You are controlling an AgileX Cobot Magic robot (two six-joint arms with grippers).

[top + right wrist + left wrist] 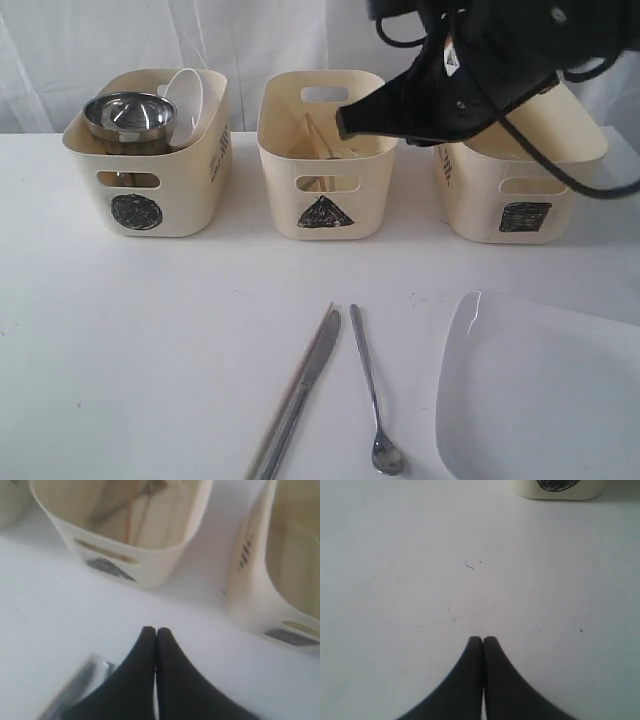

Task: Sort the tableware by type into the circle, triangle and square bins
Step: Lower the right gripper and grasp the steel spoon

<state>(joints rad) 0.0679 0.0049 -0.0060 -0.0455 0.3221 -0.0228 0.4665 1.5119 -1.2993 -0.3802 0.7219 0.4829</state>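
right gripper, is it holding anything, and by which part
Nothing is held. The right gripper is shut, jaws pressed together with nothing between them, near the triangle bin.

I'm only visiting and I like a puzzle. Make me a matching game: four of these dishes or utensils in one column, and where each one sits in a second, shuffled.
Things
1. steel bowl
2. small white bowl
3. knife
4. white plate

Places
A. on the table, alongside a wooden chopstick
B. tipped on edge in the circle bin
C. on the table, in front of the square bin
D. mouth up in the circle bin

Pairs: 1-D, 2-B, 3-A, 4-C
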